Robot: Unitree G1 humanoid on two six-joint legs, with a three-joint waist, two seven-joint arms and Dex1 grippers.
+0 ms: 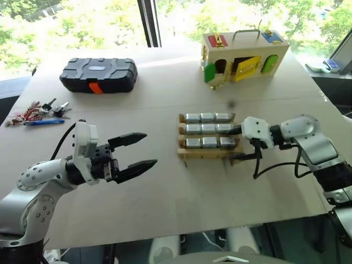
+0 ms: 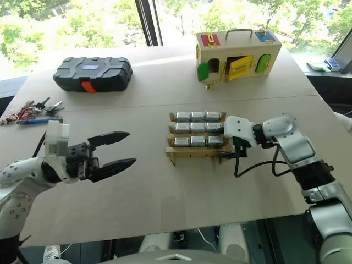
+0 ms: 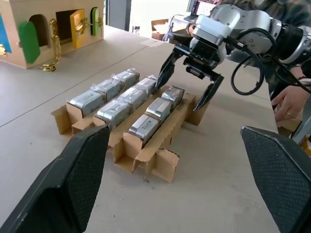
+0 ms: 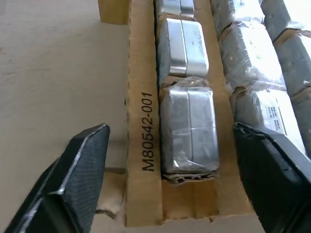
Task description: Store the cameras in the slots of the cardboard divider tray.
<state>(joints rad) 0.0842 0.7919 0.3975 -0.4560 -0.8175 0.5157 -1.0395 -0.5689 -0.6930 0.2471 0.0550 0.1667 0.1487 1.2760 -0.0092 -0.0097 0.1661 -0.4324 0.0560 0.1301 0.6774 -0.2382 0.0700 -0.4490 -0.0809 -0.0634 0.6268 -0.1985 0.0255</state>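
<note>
My right gripper point(image 1: 243, 144) hangs with fingers spread wide at the right end of the cardboard tray point(image 1: 181, 148), straddling the nearest row. 9 cameras point(image 1: 208, 129) fill 3 rows. My left gripper point(image 1: 142, 151) gapes empty, well apart to the left.

Tan table by a sunlit window.
The table point(image 1: 165, 187) carries a seam across its middle. Behind it, window panes point(image 1: 82, 22) split by a dark mullion point(image 1: 147, 22) show bright green foliage outside. Daylight falls evenly on the surface. Below the table's near edge the floor is dark.
</note>
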